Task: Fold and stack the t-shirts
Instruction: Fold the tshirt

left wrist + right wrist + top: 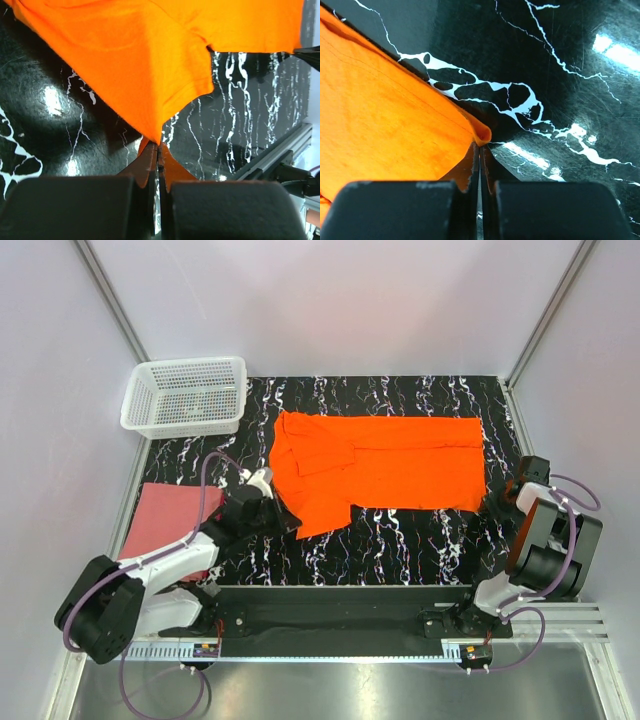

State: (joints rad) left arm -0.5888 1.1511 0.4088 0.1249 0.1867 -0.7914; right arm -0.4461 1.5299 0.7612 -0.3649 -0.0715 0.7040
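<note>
The bright orange t-shirt (385, 462) lies spread flat across the black marbled table (400, 540), with one sleeve folded in on its left half. My left gripper (280, 517) is shut on its near-left corner. In the left wrist view that gripper (159, 146) pinches the tip of the orange cloth (135, 60), which rises slightly off the table. My right gripper (490, 505) sits at the near-right corner. In the right wrist view it (480, 146) is shut on a curled edge of the orange cloth (385, 115). The dusty pink-red t-shirt (160, 523) lies folded at the left, partly under the left arm.
A white plastic mesh basket (186, 395) stands at the far-left corner of the table. Pale walls with metal frame posts close in the table on three sides. A metal rail (560, 618) with both arm bases runs along the near edge.
</note>
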